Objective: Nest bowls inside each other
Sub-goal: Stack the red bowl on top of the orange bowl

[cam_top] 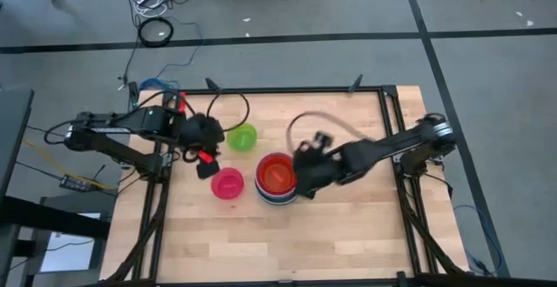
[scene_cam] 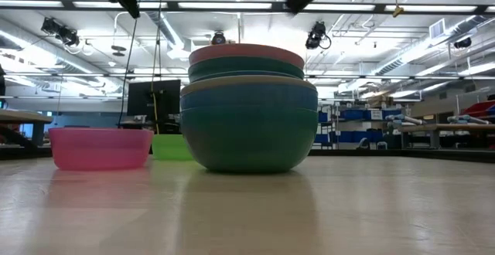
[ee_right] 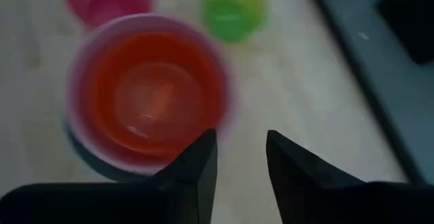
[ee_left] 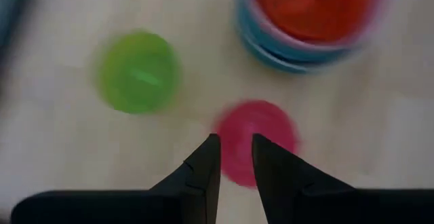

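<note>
A pale wooden surface [cam_top: 348, 235] is standing on grey floor, cables trailing beyond its far edge. Near its middle a stack [cam_top: 277, 180] is sitting, orange bowl on top, with pink [cam_top: 227, 184] and lime [cam_top: 243, 136] bowls lying toward the left edge. Left tool [cam_top: 205, 165] and right tool [cam_top: 306, 176] are hovering released, grasping nothing.

Tabletop [cam_top: 348, 235]: pale wood, plank-striped. Stack of bowls [cam_top: 277, 179] near centre: orange-red inside, pink rim, blue and teal layers below; from the low view, salmon-pink on top, then dark teal, blue, teal. Magenta bowl [cam_top: 227, 183] at 9 o'clock of the stack. Lime green bowl [cam_top: 243, 136] at 10 o'clock. Fingers [ee_left: 203, 173] on both arms: black.
</note>
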Robot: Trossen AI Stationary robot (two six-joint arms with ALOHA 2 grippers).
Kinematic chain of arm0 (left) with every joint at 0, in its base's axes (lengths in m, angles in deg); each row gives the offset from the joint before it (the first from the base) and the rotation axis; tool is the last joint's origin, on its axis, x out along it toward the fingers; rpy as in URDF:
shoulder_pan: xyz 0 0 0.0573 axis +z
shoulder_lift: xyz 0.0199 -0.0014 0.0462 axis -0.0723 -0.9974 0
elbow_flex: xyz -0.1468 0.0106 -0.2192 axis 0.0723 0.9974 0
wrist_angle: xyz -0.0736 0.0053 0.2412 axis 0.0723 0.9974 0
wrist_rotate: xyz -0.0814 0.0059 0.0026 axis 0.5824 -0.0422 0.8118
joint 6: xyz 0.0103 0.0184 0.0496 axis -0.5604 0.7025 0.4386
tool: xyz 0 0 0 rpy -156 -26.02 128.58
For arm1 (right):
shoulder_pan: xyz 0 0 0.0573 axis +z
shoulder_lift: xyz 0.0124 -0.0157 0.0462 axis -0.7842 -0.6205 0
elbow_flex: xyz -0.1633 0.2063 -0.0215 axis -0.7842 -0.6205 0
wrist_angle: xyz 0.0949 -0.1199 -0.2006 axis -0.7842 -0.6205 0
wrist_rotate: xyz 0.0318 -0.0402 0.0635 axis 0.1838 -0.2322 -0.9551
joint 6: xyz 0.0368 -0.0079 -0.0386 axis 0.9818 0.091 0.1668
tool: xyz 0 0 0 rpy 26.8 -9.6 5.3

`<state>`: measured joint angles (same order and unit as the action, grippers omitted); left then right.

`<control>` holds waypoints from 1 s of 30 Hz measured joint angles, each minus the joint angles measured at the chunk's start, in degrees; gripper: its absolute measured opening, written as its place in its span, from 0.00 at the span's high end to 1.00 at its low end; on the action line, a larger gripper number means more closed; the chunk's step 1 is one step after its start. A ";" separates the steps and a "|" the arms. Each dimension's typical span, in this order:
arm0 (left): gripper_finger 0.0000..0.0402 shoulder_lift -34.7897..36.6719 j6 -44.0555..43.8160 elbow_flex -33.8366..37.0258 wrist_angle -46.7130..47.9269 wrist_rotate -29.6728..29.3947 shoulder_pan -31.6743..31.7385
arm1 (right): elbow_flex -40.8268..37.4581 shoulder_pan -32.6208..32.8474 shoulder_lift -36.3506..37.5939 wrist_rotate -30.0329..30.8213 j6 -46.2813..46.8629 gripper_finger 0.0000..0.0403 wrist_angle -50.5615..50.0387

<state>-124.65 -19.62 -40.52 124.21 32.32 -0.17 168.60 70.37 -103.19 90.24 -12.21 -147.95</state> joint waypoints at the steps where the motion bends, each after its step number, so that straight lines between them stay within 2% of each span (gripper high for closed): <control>1: 0.77 0.03 -0.76 0.75 0.04 2.42 -0.78 | 0.03 0.14 2.05 1.25 2.02 0.72 -2.77; 5: 0.77 -0.05 -1.76 7.25 -1.26 5.57 -5.41 | 0.03 1.87 9.61 5.60 11.49 0.72 -11.26; 9: 0.77 -0.11 -1.98 16.23 -10.46 7.04 -10.98 | 0.03 4.91 14.03 9.05 16.81 0.72 -14.26; 14: 0.77 -0.53 5.73 26.88 -19.03 7.62 -17.95 | 0.03 7.13 14.91 10.20 19.07 0.72 -15.42; 17: 0.77 -0.53 6.92 31.77 -22.78 5.39 -19.80 | 0.03 7.41 13.75 10.82 19.35 0.72 -16.20; 25: 0.77 -1.15 5.97 37.70 -31.33 -2.29 -20.44 | 0.01 6.24 10.75 10.98 19.00 0.72 -18.12; 30: 0.77 -2.86 7.23 38.46 -33.96 0.80 -20.64 | -0.01 5.44 10.12 10.57 18.98 0.72 -18.66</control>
<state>-127.51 -12.39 -2.07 90.25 33.12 -20.80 168.59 75.81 -93.07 100.81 6.77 -166.60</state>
